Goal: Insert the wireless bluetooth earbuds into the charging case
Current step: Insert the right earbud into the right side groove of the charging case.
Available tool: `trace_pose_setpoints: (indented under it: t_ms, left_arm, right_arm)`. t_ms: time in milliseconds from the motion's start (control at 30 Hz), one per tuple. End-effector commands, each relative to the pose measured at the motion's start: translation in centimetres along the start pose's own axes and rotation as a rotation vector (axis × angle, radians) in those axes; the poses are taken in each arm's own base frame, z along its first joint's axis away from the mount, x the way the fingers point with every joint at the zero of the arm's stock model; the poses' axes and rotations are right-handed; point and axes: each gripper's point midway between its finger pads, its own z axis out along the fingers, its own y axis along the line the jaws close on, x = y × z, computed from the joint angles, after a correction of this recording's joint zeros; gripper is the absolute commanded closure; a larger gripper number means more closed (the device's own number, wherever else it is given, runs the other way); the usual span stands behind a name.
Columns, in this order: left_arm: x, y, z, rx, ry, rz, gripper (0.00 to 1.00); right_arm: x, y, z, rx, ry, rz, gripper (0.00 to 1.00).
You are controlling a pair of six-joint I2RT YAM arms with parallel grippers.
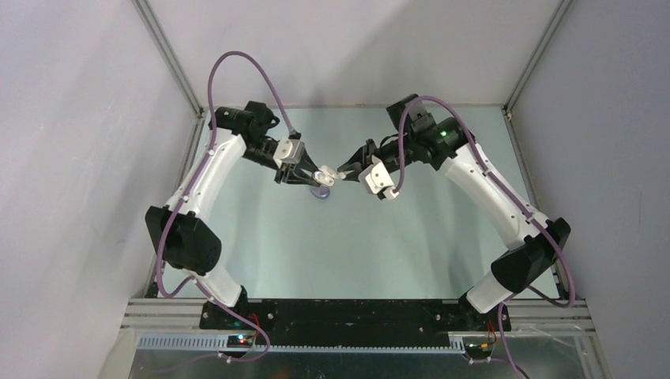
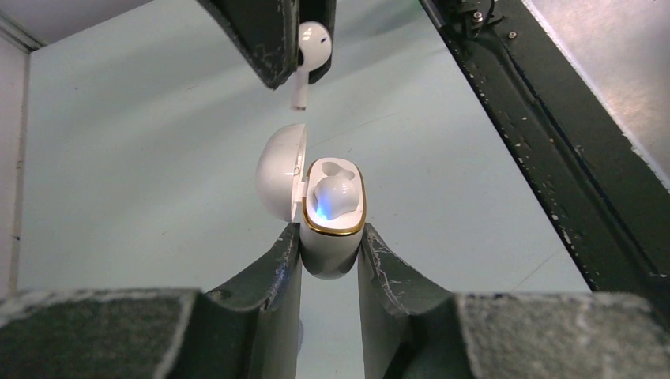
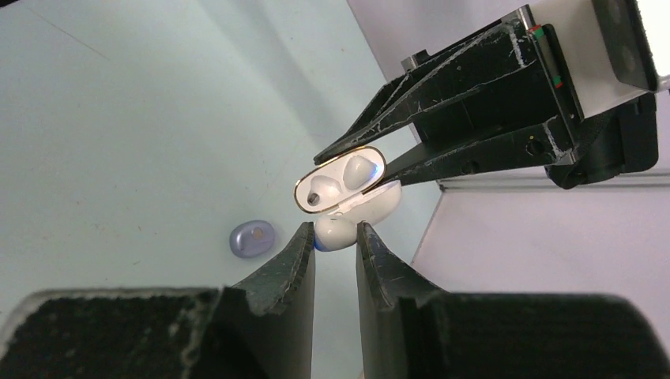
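My left gripper [image 2: 332,241] is shut on the lower body of a white charging case [image 2: 332,253] with a gold rim, held above the table with its lid [image 2: 280,181] swung open. One white earbud [image 2: 336,195] sits in a slot, next to a blue glow. The other slot [image 3: 315,198] is empty. My right gripper [image 3: 333,231] is shut on a second white earbud [image 3: 336,230], which hangs just in front of the case's open mouth [image 3: 340,185], stem [image 2: 299,91] toward it. In the top view both grippers [image 1: 312,175] [image 1: 346,169] meet mid-table.
A closed purple case [image 3: 252,238] lies on the pale green table [image 1: 340,245] just below the two grippers, also visible as the purple case [image 1: 320,193] from above. Metal frame rails [image 2: 553,142] and grey walls border the table.
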Motion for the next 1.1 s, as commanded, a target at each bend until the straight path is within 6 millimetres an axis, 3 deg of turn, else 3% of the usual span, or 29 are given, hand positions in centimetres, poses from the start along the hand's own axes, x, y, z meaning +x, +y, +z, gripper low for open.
trace_pose_setpoints:
  t_ms: [0,167,267,300,333,400,1067]
  left_arm:
    - [-1.8,-0.5,-0.4,0.005,-0.033,-0.007,1.0]
    - [-1.5,0.0,-0.4,-0.021,-0.01,-0.08,1.0]
    - [-1.3,2.0,-0.5,-0.1,-0.008,-0.071,1.0]
    - [-1.2,1.6,-0.4,-0.115,-0.01,-0.131,1.0]
    - [-1.3,2.7,-0.5,-0.147,-0.015,-0.087,1.0]
    - [-1.3,3.2,-0.4,-0.185,-0.025,-0.114,1.0]
    - [-1.5,0.8,-0.4,-0.093,0.013,-0.031,1.0]
  right_arm:
    - [-1.2,-1.0,0.1,-0.006,-0.032,-0.078,0.95]
    - [-1.4,-0.8,0.6,-0.017,-0.05,-0.073,0.95]
    - [-1.5,-0.8,0.7,-0.018,-0.053,-0.075,0.95]
    - [-1.5,-0.8,0.7,-0.018,-0.054,-0.078,0.95]
    - [-1.5,-0.9,0.7,-0.017,-0.053,-0.08,0.95]
    - [-1.6,-0.9,0.7,-0.019,-0.053,-0.081,0.95]
    - [0.7,-1.5,2.0,-0.032,0.001,-0.102,0.96]
